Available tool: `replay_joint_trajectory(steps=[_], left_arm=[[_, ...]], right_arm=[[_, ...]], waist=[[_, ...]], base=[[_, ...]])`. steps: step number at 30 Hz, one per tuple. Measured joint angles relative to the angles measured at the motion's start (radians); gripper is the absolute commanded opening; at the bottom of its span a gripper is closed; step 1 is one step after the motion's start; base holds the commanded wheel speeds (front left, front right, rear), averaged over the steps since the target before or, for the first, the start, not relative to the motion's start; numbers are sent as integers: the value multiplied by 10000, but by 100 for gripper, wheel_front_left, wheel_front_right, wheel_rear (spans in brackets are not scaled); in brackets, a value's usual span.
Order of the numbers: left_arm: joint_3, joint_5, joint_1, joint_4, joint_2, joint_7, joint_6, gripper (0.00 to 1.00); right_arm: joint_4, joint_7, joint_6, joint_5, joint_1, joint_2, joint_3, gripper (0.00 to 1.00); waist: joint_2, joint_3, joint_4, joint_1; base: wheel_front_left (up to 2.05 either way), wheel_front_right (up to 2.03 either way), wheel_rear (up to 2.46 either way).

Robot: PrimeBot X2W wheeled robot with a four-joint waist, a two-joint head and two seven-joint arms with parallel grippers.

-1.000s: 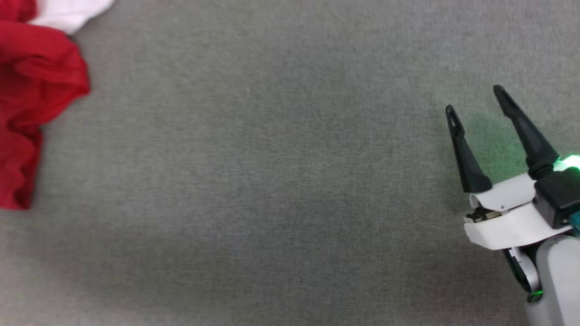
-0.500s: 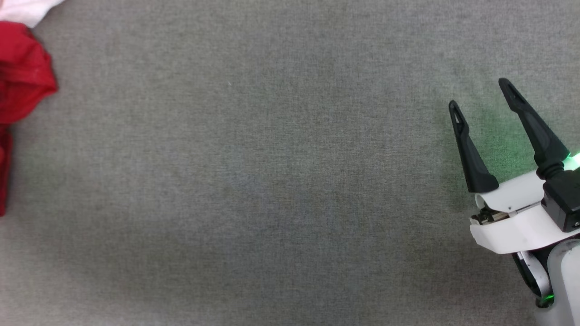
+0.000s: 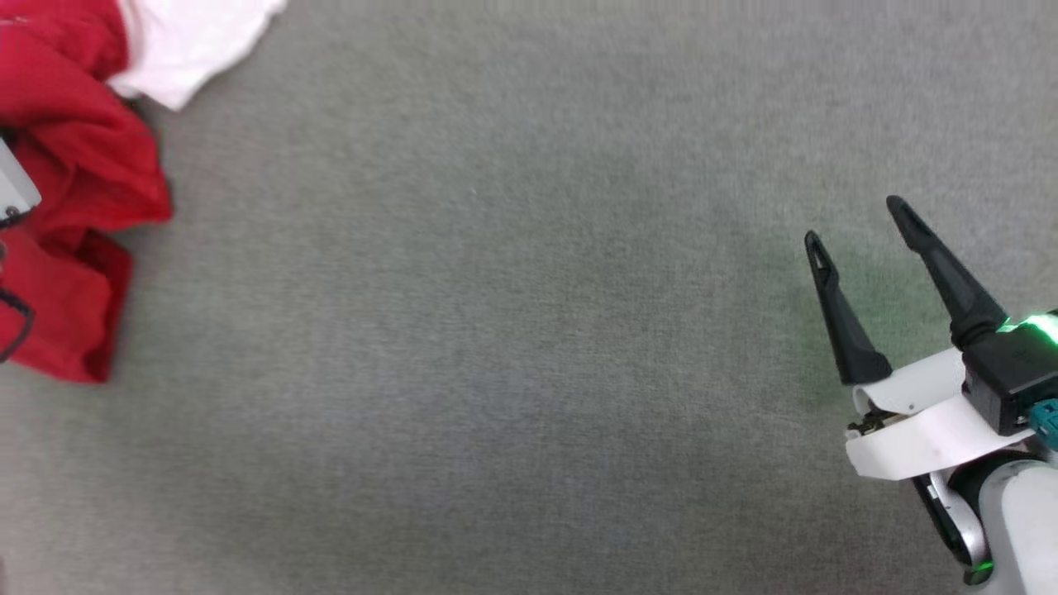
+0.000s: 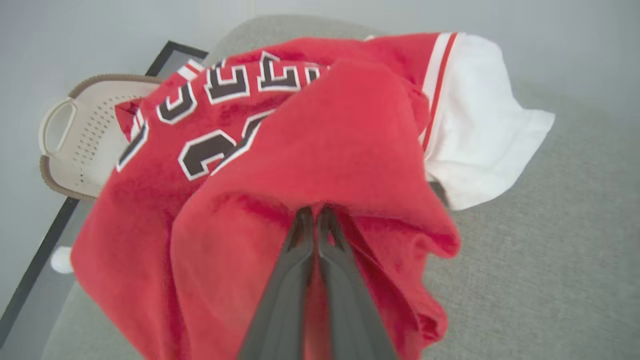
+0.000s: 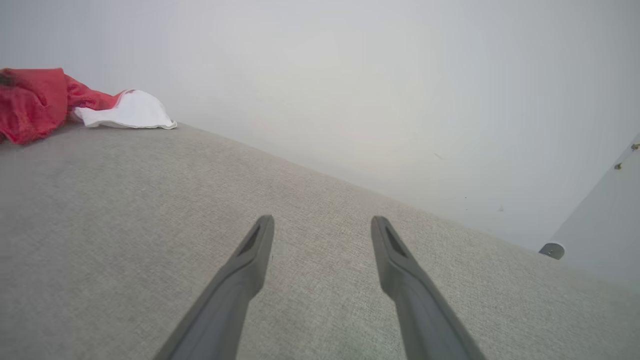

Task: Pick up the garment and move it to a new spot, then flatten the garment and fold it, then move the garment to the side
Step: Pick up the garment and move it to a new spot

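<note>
Your left pincer (image 4: 316,212) was clenched on a raised fold of the crumpled red jersey shirt (image 4: 320,135), the one with white short sleeves and black, white-outlined lettering. The shirt lay bunched at the left side of the grey fabric-covered desk (image 3: 529,330), one white sleeve (image 4: 480,150) spread on the cloth. Beyond it you could see a beige perforated plastic basket (image 4: 95,135). Your right pincer (image 3: 855,221) hung released over bare desk, fingers apart, well away from the shirt.
</note>
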Motion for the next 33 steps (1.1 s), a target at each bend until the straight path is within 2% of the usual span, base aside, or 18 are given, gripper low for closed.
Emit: replay_joint_trajectory(steps=[7,16,26,33], left_arm=[[-546,79,-366,-268,-50,-769,-48,0],[-1532,-44,-732,-1522,-247,-1766,-59,0],[-2435,-842,-666,-3057,-640,-1430,-61,0],[-2696,-1350,-5,-4412,-740,-779,-59,0]], right_arm=[[479,-167,0,100,310,261,-2,100],[974,-462,0,128,797,688,-123,100],[1112,-583,0,-127,1104,988,-750,100],[1264,-564,0,-376,1449,1081,-1590,100]], waist=[[0,-1041,334,0],[0,-2458,696,0],[0,-3779,720,0],[0,-4179,128,0]], base=[[0,0,0],[0,0,0],[0,0,0],[0,0,0]])
